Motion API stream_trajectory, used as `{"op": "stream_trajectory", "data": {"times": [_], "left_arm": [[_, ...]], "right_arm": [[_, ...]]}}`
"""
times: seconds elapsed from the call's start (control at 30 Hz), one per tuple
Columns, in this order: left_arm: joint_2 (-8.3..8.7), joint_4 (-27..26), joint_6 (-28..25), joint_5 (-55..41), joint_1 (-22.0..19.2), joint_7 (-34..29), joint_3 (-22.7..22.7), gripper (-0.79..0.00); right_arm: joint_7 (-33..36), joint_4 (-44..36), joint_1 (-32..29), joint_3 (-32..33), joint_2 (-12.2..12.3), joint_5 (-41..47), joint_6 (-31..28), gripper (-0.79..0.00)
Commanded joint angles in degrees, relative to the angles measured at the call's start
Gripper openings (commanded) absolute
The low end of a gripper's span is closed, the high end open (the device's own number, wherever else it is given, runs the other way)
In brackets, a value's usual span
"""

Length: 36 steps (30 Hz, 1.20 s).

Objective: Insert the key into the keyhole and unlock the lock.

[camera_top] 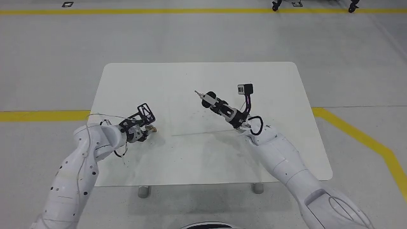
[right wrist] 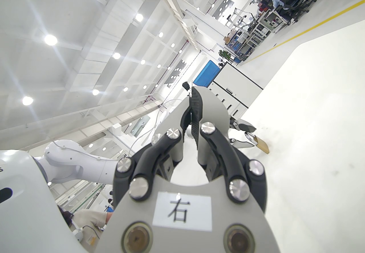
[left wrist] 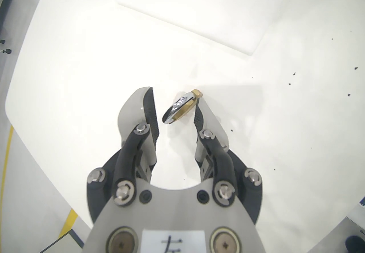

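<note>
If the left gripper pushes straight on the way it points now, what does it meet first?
Probably the lock, lying between the left gripper's open fingers, against one; the table looks just beyond.

The key point(camera_top: 196, 93) is too small to make out at the pressed-together pads of the right claw point(right wrist: 192, 92), and the padlock point(left wrist: 182, 110) lies too foreshortened to tell where its keyhole sits.
</note>
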Motion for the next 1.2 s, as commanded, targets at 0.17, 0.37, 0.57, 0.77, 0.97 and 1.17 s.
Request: {"op": "stream_trajectory", "data": {"times": [0.17,0.37,0.57,0.77,0.97,1.17], "left_arm": [[0.24,0.3,-0.3,-3.3,0.1,-1.4,-0.2,-0.785],[0.07,1.4,4.1,-10.4,0.0,-0.7,-1.2,-0.785],[-1.24,6.1,17.9,-27.8,-3.1,-5.7,-0.8,-0.785],[-2.67,8.1,28.5,-51.3,-5.3,-9.6,-0.4,-0.785],[-2.67,8.1,28.5,-51.3,-5.3,-9.6,-0.4,-0.785],[-3.48,10.9,34.7,-65.8,-6.0,-11.8,-0.5,-0.785]], "right_arm": [[0.0,0.0,0.0,0.0,0.0,0.0,0.0,-0.785],[0.0,0.0,0.0,0.0,0.0,0.0,0.0,-0.785],[0.0,0.0,0.0,0.0,0.0,0.0,0.0,-0.785],[0.0,0.0,0.0,0.0,0.0,0.0,0.0,-0.785],[0.0,0.0,0.0,0.0,0.0,0.0,0.0,-0.785],[-1.1,-2.6,-1.7,-0.4,-0.2,2.6,0.5,-0.785]]}}
